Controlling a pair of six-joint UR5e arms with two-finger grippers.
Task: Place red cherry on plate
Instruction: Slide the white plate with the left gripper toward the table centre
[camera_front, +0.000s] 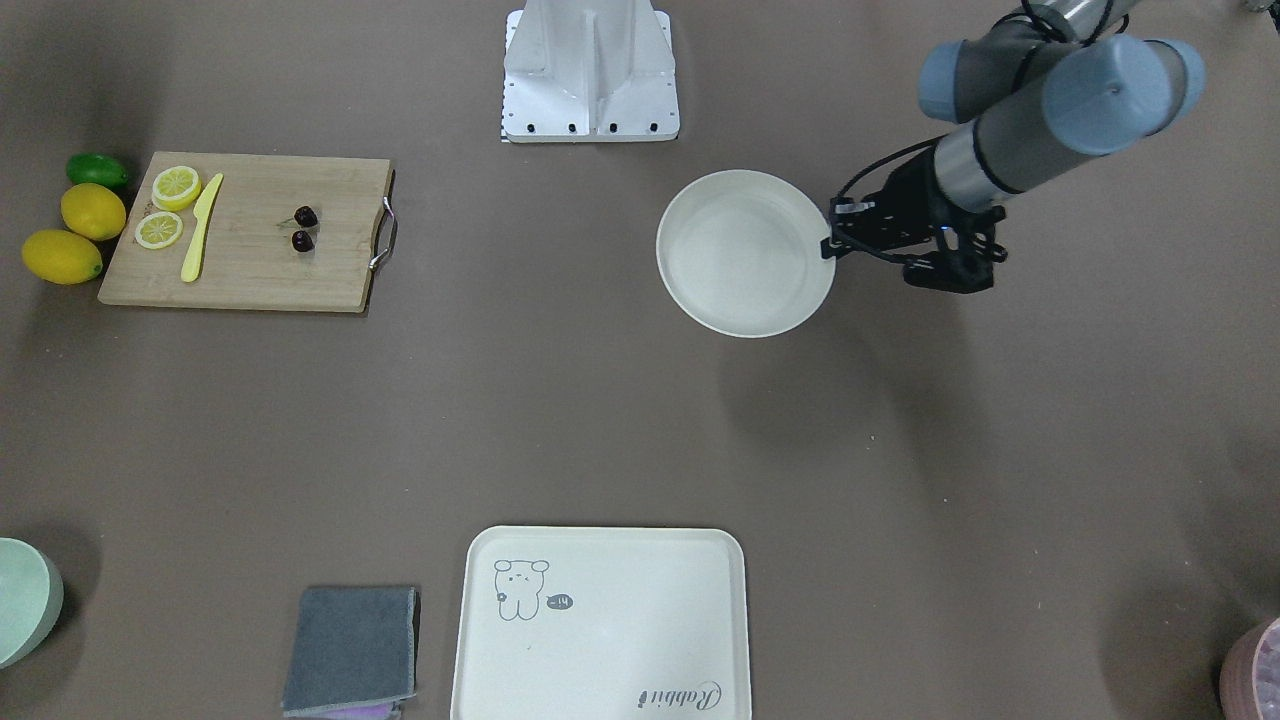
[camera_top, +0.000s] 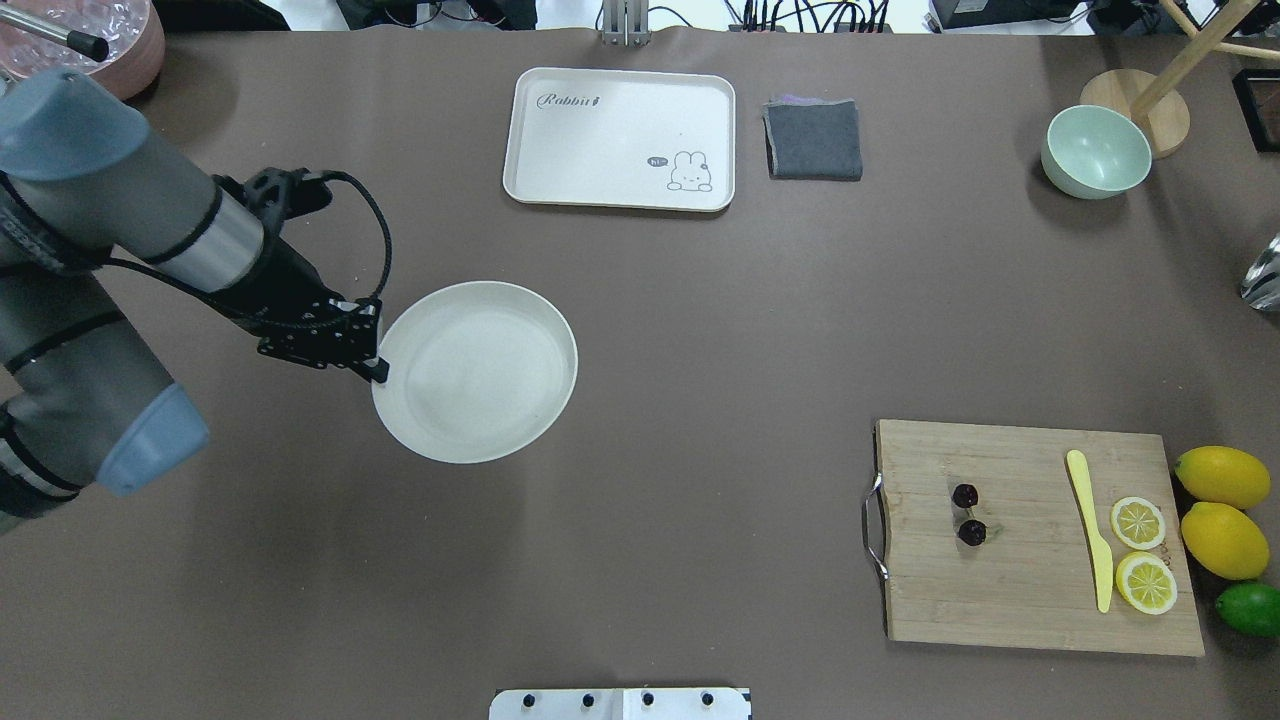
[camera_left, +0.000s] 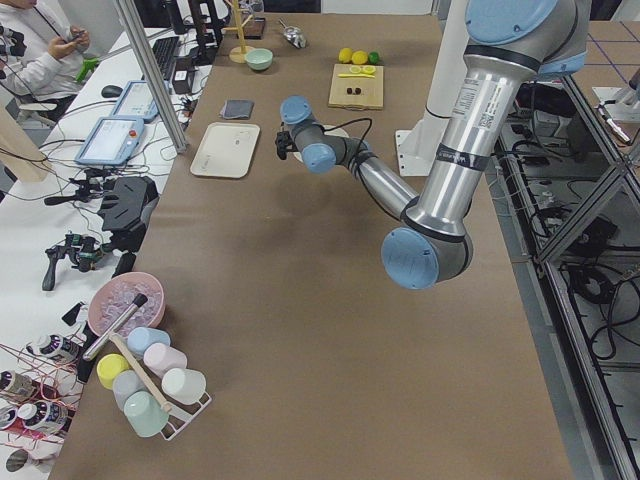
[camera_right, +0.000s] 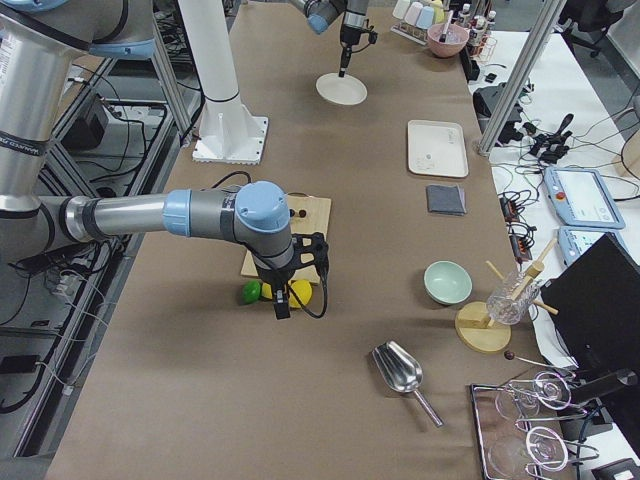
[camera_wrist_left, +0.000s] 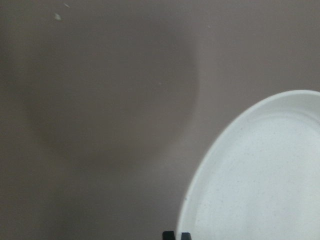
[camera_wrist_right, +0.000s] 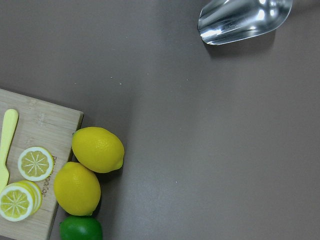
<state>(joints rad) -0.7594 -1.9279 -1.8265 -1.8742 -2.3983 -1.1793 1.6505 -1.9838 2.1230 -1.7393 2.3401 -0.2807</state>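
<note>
The red cherry (camera_front: 303, 228) (camera_top: 967, 513), two tiny dark fruits on one stem, lies on the wooden cutting board (camera_top: 1030, 600). The round cream plate (camera_front: 745, 255) (camera_top: 480, 375) is held up above the table, with nothing in it. My left gripper (camera_top: 378, 372) (camera_front: 828, 246) is at the plate's rim on my left side, and the left wrist view shows its fingertips (camera_wrist_left: 170, 235) pinched together on that rim (camera_wrist_left: 200, 170). My right gripper (camera_right: 281, 308) hangs over the lemons beyond the board's end. It shows only in the exterior right view, and it is open.
On the board lie a yellow knife (camera_top: 1088, 525) and two lemon slices (camera_top: 1140, 522). Two lemons (camera_top: 1222, 477) and a lime (camera_top: 1250, 608) sit beside it. At the far side are a bear tray (camera_top: 620, 110), a grey cloth (camera_top: 813, 138) and a green bowl (camera_top: 1095, 150). A metal scoop (camera_wrist_right: 245, 17) lies nearby.
</note>
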